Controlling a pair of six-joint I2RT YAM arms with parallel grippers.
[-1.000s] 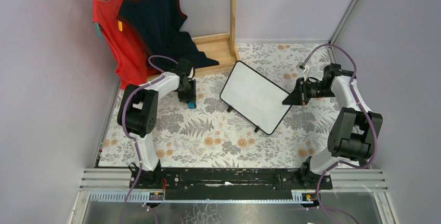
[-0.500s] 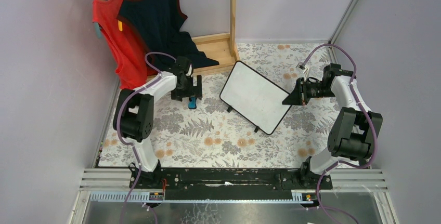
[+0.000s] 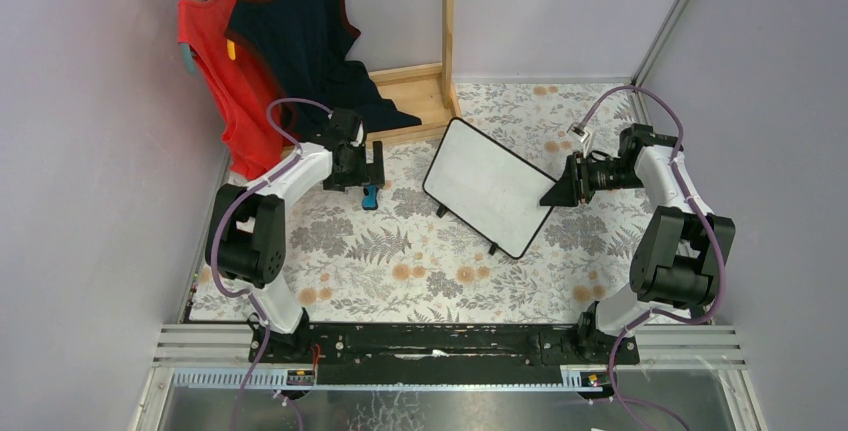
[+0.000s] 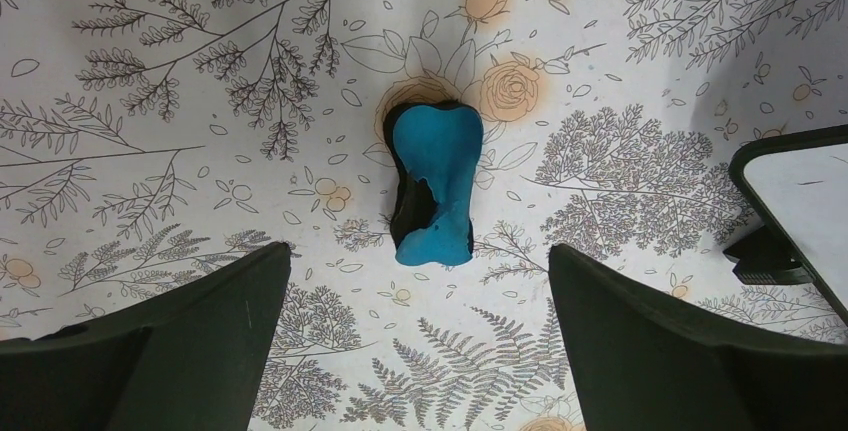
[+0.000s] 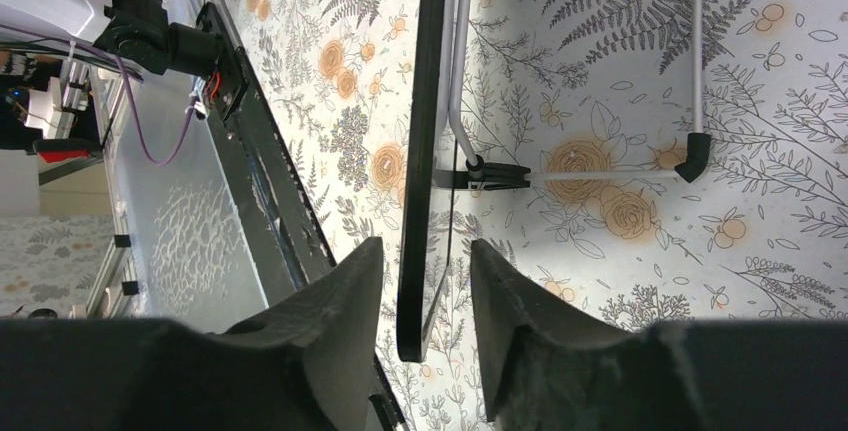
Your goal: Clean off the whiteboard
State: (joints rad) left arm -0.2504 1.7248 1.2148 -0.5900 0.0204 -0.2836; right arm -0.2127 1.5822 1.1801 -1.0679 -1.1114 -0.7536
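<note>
Left gripper [image 4: 415, 256]: spread wide above eraser [image 4: 432, 181]; back away, fingers open, leaving it on the table. Right gripper [image 5: 425, 251]: parted, straddling whiteboard [image 3: 490, 186] edge; let go of it.

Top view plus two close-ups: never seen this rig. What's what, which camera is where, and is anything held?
Two robot arms are bolted at the table's near edge. The top view looks down from above and behind them. The other two pictures come from a camera on each wrist, so the dark shapes at the bottom are that arm's own fingers. On the flowered tablecloth a whiteboard stands on small feet and a small blue eraser lies flat. The left gripper is open near the eraser, holding nothing. The right gripper straddles the whiteboard's edge with a gap on each side, so it isn't clamped. A red top hangs at the back left.
</note>
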